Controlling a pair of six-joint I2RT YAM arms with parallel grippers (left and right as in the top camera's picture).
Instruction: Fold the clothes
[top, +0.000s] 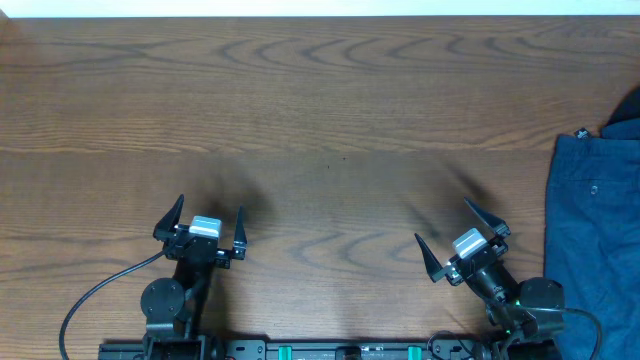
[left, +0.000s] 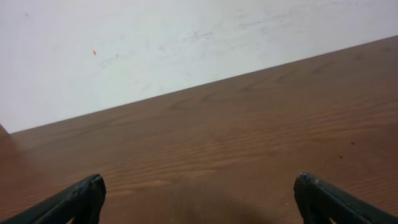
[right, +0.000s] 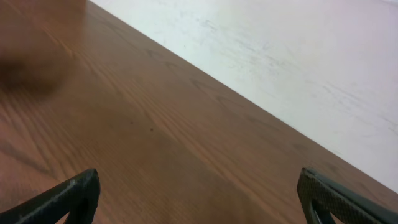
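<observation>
A dark navy-blue garment (top: 592, 240) lies flat at the right edge of the wooden table (top: 330, 130), partly cut off by the overhead view; a small button shows on it. My left gripper (top: 208, 222) is open and empty near the front left. It also shows in the left wrist view (left: 199, 193), above bare wood. My right gripper (top: 458, 234) is open and empty near the front right, a little left of the garment. It also shows in the right wrist view (right: 199, 193), above bare wood. Neither wrist view shows any cloth.
A darker piece of cloth (top: 625, 108) shows at the far right edge behind the garment. A white wall (left: 155, 43) runs behind the table's far edge. A black cable (top: 95, 295) loops at the front left by the left arm's base.
</observation>
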